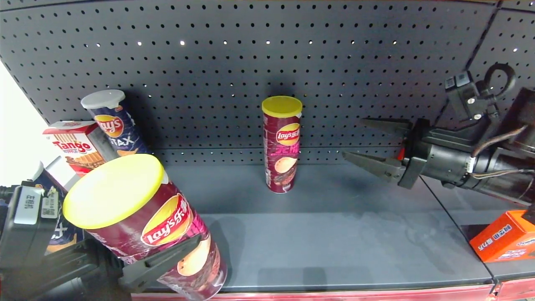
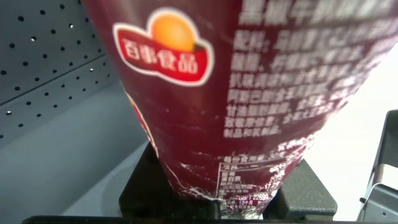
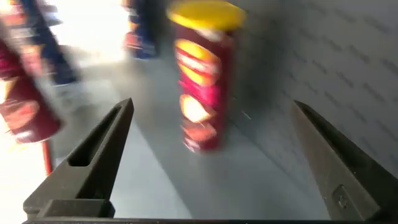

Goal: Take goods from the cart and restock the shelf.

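Head view, left claw (image 1: 155,256) gripping tilted can (image 1: 133,205), right claw (image 1: 354,138) spread

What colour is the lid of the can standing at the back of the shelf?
Yellow; the lid shows best in the head view.

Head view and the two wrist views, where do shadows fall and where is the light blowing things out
Head view: the standing can throws a soft shadow up the pegboard, light shows through some holes, and the far left edge is blown out white. Left wrist view: white glare beside the held can. Right wrist view: bright glare beyond the standing can.
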Available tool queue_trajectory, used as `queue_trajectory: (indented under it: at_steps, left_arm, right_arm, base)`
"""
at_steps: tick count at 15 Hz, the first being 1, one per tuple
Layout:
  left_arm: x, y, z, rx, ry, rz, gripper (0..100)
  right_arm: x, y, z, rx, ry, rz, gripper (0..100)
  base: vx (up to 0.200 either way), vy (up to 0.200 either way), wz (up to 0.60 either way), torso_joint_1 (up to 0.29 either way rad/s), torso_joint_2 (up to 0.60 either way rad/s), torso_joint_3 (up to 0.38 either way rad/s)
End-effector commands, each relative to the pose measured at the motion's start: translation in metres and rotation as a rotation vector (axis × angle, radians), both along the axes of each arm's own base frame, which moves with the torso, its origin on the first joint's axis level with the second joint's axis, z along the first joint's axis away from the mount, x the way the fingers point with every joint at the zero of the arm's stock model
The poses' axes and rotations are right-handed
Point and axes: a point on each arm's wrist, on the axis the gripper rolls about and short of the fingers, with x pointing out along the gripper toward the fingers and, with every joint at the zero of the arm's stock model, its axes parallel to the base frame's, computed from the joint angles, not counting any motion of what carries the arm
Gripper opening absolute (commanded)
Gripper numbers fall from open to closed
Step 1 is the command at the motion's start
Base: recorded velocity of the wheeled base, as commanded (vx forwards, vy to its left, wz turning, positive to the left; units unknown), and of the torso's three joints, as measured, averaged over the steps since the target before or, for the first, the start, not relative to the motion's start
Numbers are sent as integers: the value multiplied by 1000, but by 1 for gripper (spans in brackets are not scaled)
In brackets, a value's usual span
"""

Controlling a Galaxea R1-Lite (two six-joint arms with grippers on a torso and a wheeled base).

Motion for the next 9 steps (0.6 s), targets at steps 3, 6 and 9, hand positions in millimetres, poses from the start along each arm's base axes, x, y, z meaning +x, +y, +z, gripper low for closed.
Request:
queue_trajectory:
  at_steps: [3, 6, 9]
  left_arm:
    - [2, -1, -1, 4, 7, 1, 0]
    - [1, -1, -2, 4, 14, -1, 0]
    - [2, -1, -3, 6, 18, -1, 0]
  right_arm:
    - [48, 19, -27, -33, -12, 155, 100]
    - [63, 26, -34, -37, -16, 219, 100]
    - [76, 32, -41, -42, -5, 239, 100]
  base:
    - [0, 0, 0, 0, 0, 0]
    - [0, 0, 0, 0, 0, 0]
    - [0, 0, 0, 0, 0, 0]
